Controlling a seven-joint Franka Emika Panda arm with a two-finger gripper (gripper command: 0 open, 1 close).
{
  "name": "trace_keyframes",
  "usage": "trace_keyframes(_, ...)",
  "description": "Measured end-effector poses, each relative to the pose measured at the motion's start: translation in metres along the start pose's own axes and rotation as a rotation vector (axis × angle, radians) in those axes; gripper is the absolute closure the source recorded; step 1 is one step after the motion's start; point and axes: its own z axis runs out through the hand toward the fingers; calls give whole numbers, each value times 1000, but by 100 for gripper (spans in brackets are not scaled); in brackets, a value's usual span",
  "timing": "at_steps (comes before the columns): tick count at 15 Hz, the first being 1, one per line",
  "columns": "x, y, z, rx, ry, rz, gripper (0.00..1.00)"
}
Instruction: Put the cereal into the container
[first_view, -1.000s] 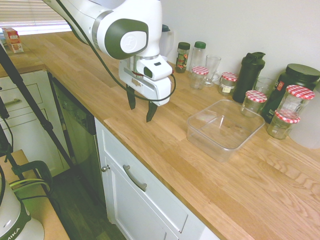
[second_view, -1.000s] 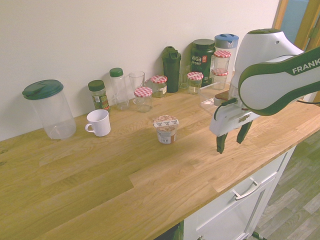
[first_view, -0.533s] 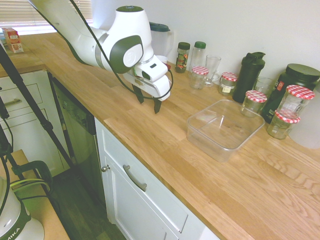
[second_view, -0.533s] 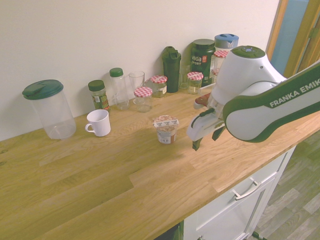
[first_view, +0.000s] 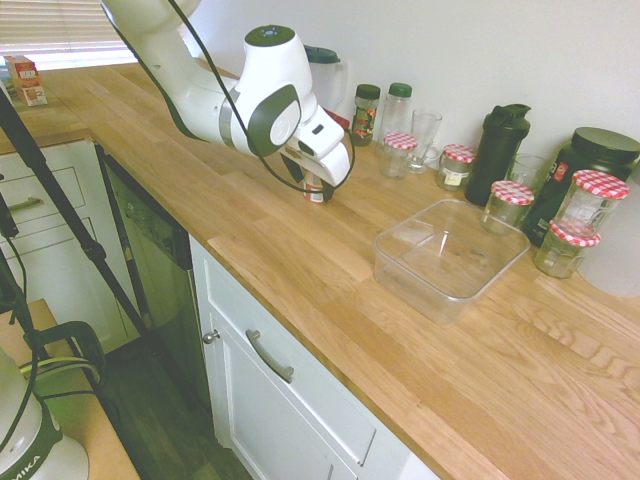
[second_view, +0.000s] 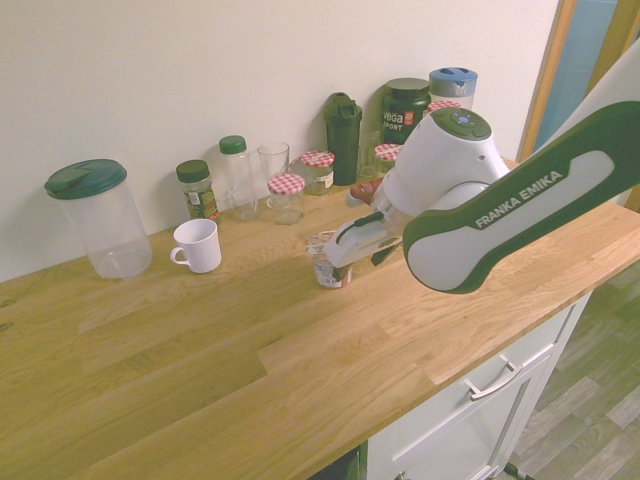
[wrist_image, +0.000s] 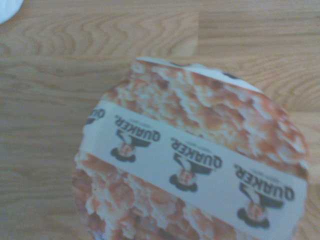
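Note:
The cereal (first_view: 318, 194) is a small cup with a red and white label, standing upright on the wooden counter; it also shows in the second exterior view (second_view: 330, 274). Its Quaker-printed lid (wrist_image: 190, 165) fills the wrist view from close above. My gripper (first_view: 316, 186) is lowered over the cup, open, with a finger on either side of it (second_view: 335, 258). The container (first_view: 430, 290), a clear shallow square tub, sits empty to the right of the cup. In the second exterior view the arm hides it.
Glass jars with checkered lids (first_view: 513, 200) line the wall behind the tub, with a black shaker (first_view: 500, 140), spice bottles (first_view: 366, 112) and a drinking glass (first_view: 424, 135). A white mug (second_view: 197, 245) and a green-lidded pitcher (second_view: 95, 220) stand beyond the cup.
The arm has swung from beside the tub across to the cereal cup and dropped down, so the gripper now straddles the cup. The cup and tub have not moved.

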Motion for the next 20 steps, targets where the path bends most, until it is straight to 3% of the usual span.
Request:
trace_keyframes(5, -1, -36, 22, 50, -28, -28, 0)
trace_keyframes(11, 5, -42, 35, 41, -8, -118, 0)
trace_keyframes(12, 6, -42, 35, 37, 2, -138, 100)
trace_keyframes(20, -1, -48, 35, 39, 13, -175, 100)
